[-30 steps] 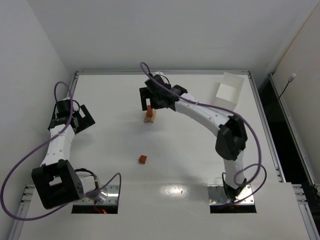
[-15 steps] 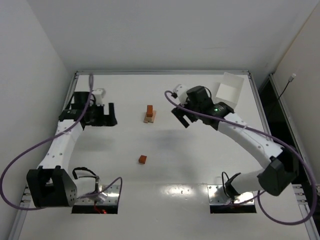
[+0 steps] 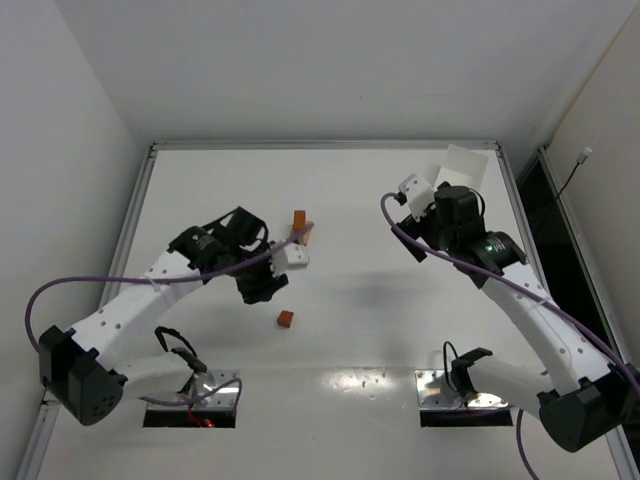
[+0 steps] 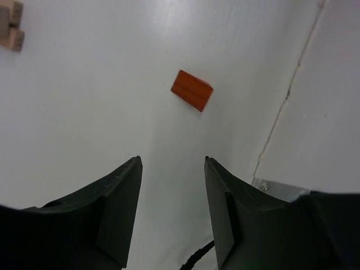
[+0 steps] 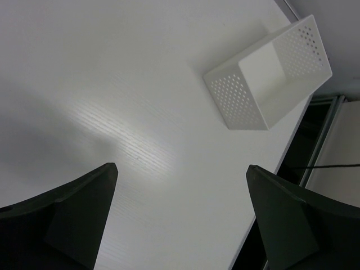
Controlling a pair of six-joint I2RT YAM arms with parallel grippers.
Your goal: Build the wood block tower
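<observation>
Wood block just ahead of left end effector, jaws narrowly parted and empty, right end effector spread wide

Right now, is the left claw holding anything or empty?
Empty. The left wrist view shows the left claw open, nothing between its jaws; the red block lies on the table ahead of it, untouched.

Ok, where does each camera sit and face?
Top: above and behind the bases, looking down at the table; both arms show.
Left wrist: on the left gripper, facing the red block; both fingers show.
Right wrist: on the right gripper, facing the box; both fingers show.
Shared: top and left wrist both see red block and tower.
</observation>
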